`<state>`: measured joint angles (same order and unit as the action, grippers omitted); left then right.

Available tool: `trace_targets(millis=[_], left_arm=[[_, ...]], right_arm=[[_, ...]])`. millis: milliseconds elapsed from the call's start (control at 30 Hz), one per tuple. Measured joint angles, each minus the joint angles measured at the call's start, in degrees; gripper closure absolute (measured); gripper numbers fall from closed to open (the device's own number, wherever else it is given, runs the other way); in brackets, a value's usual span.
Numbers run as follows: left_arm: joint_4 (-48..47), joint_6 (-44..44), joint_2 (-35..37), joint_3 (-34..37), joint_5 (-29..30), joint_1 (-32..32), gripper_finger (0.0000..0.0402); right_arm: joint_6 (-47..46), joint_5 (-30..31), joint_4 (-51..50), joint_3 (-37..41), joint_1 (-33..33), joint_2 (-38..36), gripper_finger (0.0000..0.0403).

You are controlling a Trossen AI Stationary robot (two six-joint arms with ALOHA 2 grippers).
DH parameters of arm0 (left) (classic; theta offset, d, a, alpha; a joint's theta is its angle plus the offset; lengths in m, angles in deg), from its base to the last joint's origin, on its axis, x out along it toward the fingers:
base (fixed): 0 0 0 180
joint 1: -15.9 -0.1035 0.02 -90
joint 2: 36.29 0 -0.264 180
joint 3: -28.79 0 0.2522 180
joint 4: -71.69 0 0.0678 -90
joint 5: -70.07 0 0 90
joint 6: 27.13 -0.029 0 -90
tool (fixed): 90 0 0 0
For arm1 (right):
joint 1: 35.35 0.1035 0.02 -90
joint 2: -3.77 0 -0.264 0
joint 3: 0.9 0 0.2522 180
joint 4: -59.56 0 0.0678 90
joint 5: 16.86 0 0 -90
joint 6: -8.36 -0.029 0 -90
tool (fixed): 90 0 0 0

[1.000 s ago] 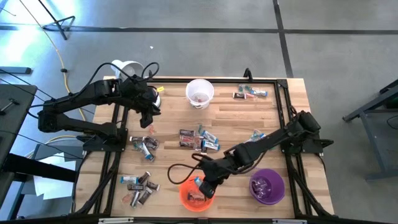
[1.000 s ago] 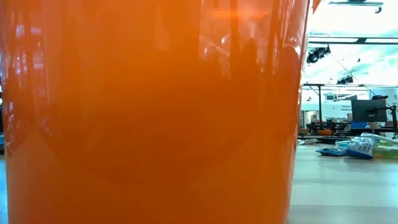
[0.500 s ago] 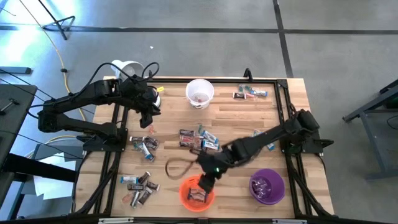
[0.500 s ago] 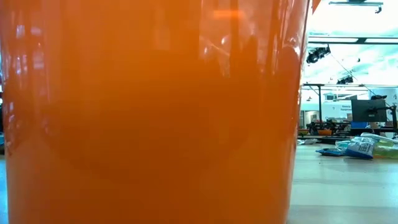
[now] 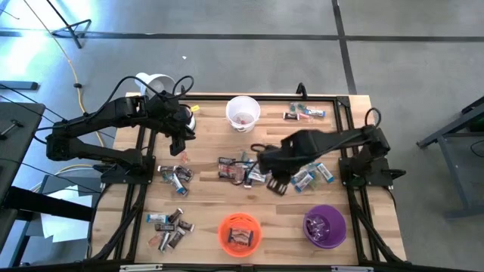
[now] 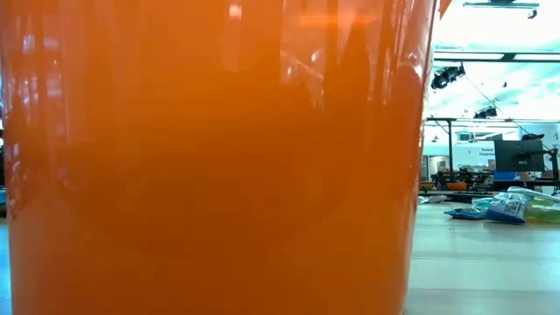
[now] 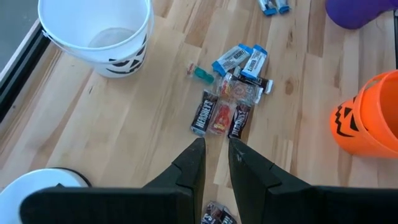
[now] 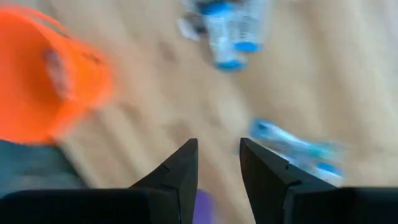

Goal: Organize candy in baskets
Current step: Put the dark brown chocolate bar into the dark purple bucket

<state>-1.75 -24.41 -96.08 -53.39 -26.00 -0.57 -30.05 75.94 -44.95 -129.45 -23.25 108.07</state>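
Three baskets stand on the wooden table: white (image 5: 243,112) at the far middle, orange (image 5: 240,233) and purple (image 5: 324,225) near the front edge, each with candy inside. More candy lies loose in heaps: middle (image 5: 240,171), left (image 5: 175,175), front left (image 5: 170,225), far right (image 5: 305,113) and right (image 5: 311,175). My right gripper (image 5: 272,178) hangs open above the table, pointing down between the middle and right heaps, with nothing between its fingers (image 8: 186,163). My left gripper (image 5: 181,136) waits at the far left, slightly open and holding nothing (image 7: 216,144). It points at the middle heap (image 7: 229,106).
A white lamp (image 5: 155,81) stands at the table's far left corner. The orange basket's wall (image 6: 210,157) fills nearly all of the low view, with a few blue wrappers (image 6: 506,206) lying beyond it. A black frame rail (image 5: 344,128) runs along the table's right side.
My right gripper has left the orange basket, risen and swung toward the far edge, to above the middle of the table. It has tipped from a slant to pointing down. The orange basket and its candy stay in place.
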Motion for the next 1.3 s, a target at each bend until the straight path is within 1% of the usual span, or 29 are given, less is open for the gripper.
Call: trace_targets(millis=[67,167,267,333,433,533,567,667,767,833,933,1000,1067,1200,1300], left_arm=[[0.07,0.00,-0.02,0.00,0.36,0.00,0.0346],[0.48,0.25,-0.04,0.00,1.12,0.00,0.0346],[1.69,2.04,-0.04,0.00,1.80,-0.04,0.0346],[2.82,3.13,-0.04,0.00,2.19,-0.05,0.0346],[4.80,4.46,-0.04,0.00,2.21,-0.04,0.0346],[7.58,5.36,-0.04,0.00,2.40,-0.04,0.0346],[8.55,5.75,-0.04,0.00,2.45,-0.04,0.0346],[12.03,7.18,-0.04,0.00,2.55,-0.04,0.0346],[15.13,8.49,-0.04,0.00,2.54,-0.04,0.0346],[17.02,9.32,-0.02,0.00,2.53,-0.04,0.0346],[19.21,11.27,-0.02,0.00,2.59,-0.04,0.0346],[20.44,12.90,-0.01,0.00,2.74,-0.04,0.0346],[21.07,14.01,0.00,0.00,2.81,-0.04,0.0346],[22.25,16.48,0.00,0.00,2.97,-0.04,0.0346],[23.84,17.62,0.00,0.00,2.97,0.08,0.0346]], right_arm=[[6.26,0.07,2.73,1.00,-2.33,-1.63,0.0293],[14.51,1.72,0.43,2.86,-6.86,-2.82,0.0293],[21.46,0.17,1.32,9.21,-12.32,-5.61,0.0293],[25.20,1.23,0.96,13.71,-16.58,-8.10,0.0293],[30.48,1.36,2.90,22.75,-23.59,-12.23,0.0293],[34.39,2.17,3.59,30.14,-30.63,-15.69,0.0293],[35.84,2.43,4.60,32.33,-32.83,-16.61,0.0293],[41.75,2.01,12.96,37.95,-38.33,-19.55,0.0293],[48.43,-1.57,21.96,42.37,-42.76,-21.40,0.0293],[49.85,-4.98,26.55,44.62,-45.64,-21.37,0.0293],[45.72,-9.69,31.23,46.89,-49.99,-20.06,0.0293],[42.01,-10.40,30.98,47.39,-52.23,-18.69,0.0293],[41.75,-10.38,31.65,47.37,-53.66,-17.73,0.0293],[47.64,-9.32,32.36,47.37,-54.52,-16.97,0.0293],[55.62,-9.94,32.28,47.37,-54.25,-16.96,0.0293]])
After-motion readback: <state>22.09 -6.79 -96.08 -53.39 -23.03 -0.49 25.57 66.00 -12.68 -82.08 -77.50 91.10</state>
